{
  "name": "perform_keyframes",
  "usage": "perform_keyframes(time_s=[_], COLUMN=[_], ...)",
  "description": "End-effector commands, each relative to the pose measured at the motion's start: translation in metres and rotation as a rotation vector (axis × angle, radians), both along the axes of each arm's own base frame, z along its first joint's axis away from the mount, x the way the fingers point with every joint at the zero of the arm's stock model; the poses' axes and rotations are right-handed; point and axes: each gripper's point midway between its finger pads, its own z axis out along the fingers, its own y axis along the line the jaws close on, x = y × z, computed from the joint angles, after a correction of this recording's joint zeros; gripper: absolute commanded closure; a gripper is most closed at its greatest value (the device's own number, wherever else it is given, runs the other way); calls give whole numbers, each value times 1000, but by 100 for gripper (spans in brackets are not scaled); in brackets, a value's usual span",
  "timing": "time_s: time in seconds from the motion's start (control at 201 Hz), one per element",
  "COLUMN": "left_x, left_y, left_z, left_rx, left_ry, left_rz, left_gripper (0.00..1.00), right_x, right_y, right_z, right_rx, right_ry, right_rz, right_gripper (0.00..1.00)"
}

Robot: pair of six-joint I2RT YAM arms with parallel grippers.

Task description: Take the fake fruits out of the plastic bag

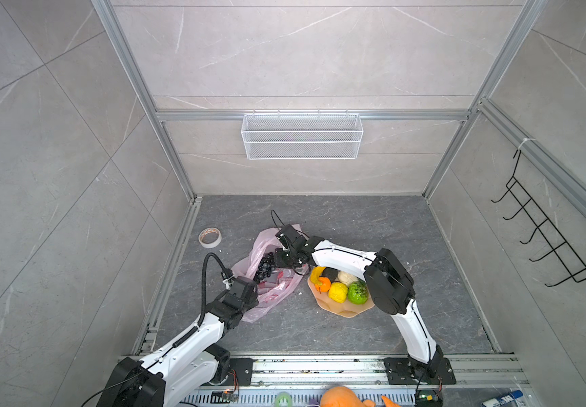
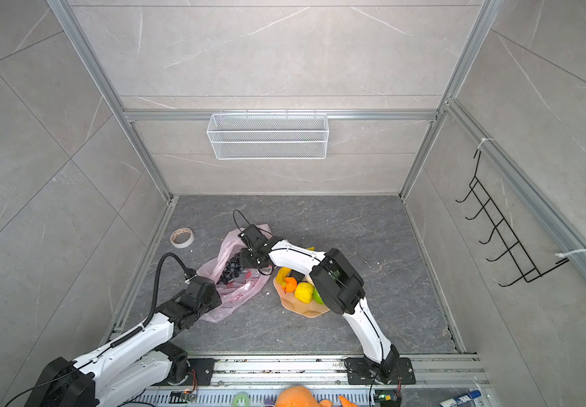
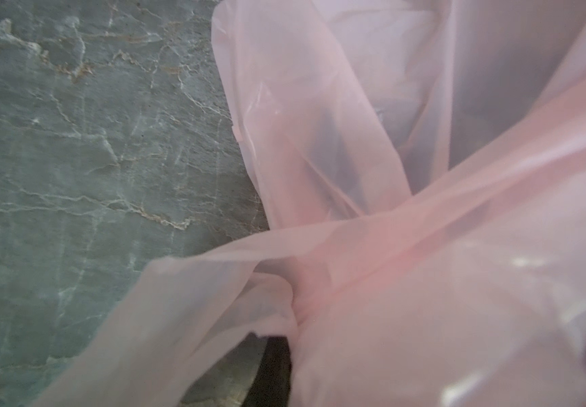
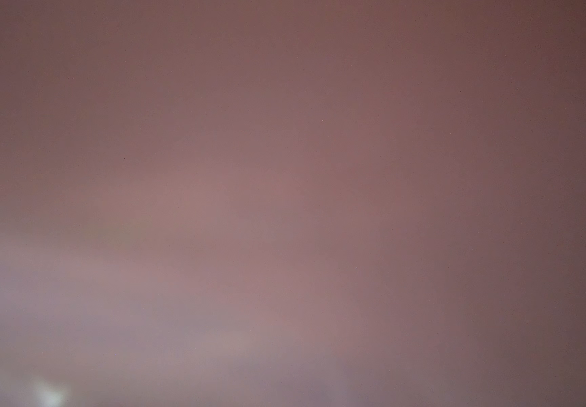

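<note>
Pink film of the plastic bag [image 4: 284, 211] lies flat against the right wrist lens, a blurred rosy haze with no print legible in it. In the left wrist view the same thin, glossy, translucent film [image 3: 425, 246] falls in soft folds over the grey, pale-veined tabletop [image 3: 73, 158], and the folds draw into a tight knot of creases. The left gripper [image 1: 253, 283] is pressed together, pinching the bag's edge nearest its own arm.

The right gripper [image 1: 277, 259] reaches into the bag's mouth. Its own black housing and the film hide its tips, so I cannot tell whether they are spread or closed. Just ahead of them, inside the bag, sits the grape bunch [image 1: 266, 267], a cluster of shiny black beads.

Between the two grippers the bag shows red print, but its lettering is too small to read.

Behind the right gripper, partly under its forearm, a peach wavy-edged plate [image 1: 344, 312] carries the rest:
- curved yellow banana [image 1: 315, 273]
- dark avocado [image 1: 329, 273]
- knobbly cream piece [image 1: 346, 277]
- smooth orange piece [image 1: 323, 284]
- ridged lemon [image 1: 338, 291]
- bumpy green fruit [image 1: 357, 292]

Beyond the left gripper, well clear of the bag, lies a tape roll [image 1: 209, 236]. Near the right arm's base, a blue-and-white pen [image 1: 502, 398] bears dark lettering that is not legible.
</note>
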Motion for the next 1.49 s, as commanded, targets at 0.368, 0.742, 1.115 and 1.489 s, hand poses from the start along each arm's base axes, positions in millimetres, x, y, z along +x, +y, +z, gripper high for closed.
perform_keyframes(time_s=[0.368,0.742,1.115,1.489], left_x=[7,6,7,14], left_y=[-1,-1,4,18], left_z=[10,11,12,30], left_rx=[8,5,18,94], left_ry=[-22,-28,-20,-35], left_rz=[1,1,42,106], left_gripper=[100,100,100,100], right_x=[16,31,16,-7], right_y=[21,17,4,-14], right_z=[-5,-2,59,102], right_rx=[98,77,63,71], right_ry=[9,-36,-208,-276], right_rz=[-86,-137,-23,68], right_gripper=[76,94,100,100])
